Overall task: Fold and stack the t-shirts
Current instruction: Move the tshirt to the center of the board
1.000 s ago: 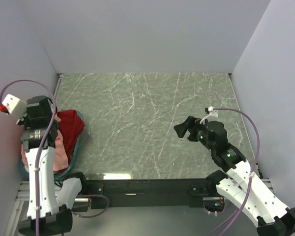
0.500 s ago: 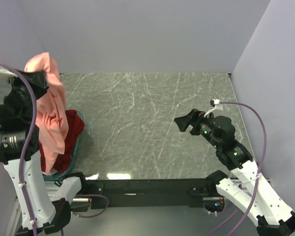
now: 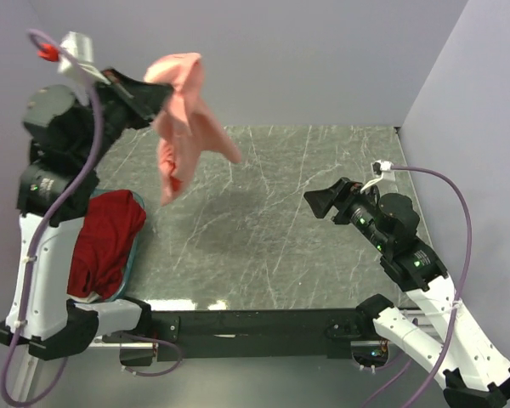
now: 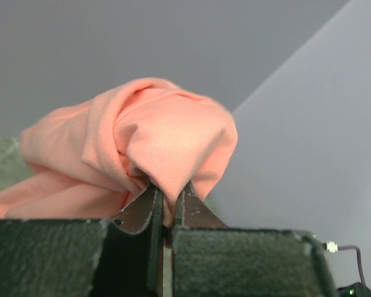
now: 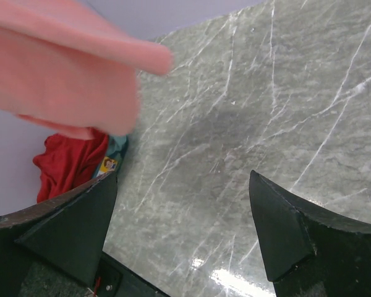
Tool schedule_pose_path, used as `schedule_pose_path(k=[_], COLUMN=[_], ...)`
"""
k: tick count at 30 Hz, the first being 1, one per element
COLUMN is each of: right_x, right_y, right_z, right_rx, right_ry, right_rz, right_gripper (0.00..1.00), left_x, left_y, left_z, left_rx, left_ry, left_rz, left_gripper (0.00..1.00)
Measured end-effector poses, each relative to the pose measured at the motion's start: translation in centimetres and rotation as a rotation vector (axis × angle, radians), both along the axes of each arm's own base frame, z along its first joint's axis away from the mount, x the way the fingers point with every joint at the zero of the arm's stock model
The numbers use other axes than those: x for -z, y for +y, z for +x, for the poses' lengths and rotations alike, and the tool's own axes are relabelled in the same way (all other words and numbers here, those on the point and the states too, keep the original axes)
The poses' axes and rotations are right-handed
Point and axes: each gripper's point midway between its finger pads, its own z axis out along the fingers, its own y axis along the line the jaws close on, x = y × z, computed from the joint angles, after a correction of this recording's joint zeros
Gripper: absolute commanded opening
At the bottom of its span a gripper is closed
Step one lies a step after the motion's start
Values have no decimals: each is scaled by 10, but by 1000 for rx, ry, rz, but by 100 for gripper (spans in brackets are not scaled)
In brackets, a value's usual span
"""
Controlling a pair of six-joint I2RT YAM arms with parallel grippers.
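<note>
We are looking down on the marble table (image 3: 272, 195). Our left arm (image 3: 36, 255) is rearing high over its left edge, and the left gripper (image 3: 157, 95) is pinching the salmon-pink t-shirt (image 3: 183, 127), which is dangling in the air. The dark red t-shirt (image 3: 102, 242) is lying in the teal basket (image 3: 136, 253). The right gripper (image 3: 321, 197) is hovering wide open over the table's right half.

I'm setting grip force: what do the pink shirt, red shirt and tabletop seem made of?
Salmon-pink t-shirt: soft matte knit, probably cotton; it hangs in limp folds from the shut left claw. Dark red t-shirt: similar matte cloth, crumpled in the teal basket. Tabletop: hard, glossy, grey-green with white veins; marble or printed laminate.
</note>
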Motion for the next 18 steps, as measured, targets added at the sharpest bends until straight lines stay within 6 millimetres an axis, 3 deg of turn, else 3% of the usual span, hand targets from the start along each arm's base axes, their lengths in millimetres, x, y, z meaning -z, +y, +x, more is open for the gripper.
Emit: schedule_pose_path(k=[4,8,12,15,18], right_x=[-3,-4,9,30,63], right_y=[-2,-6,-8,-7,-5], right_z=[-2,-6,-8,-8,-5], right_rx=[5,16,22,26,31], right_ry=[-4,-6,14,51,126], right_rz=[1,5,5,7,-15], right_gripper=[92,92,91,88,84], left_x=[40,113,201,264,299], left_y=[-44,-87,-117,-122,-116], left_z=[8,18,22,29,32], left_rx=[81,129,176,161,117], left_ry=[67,192,341,463,527], left_rz=[21,81,146,197,234], left_gripper=[1,2,43,60,68])
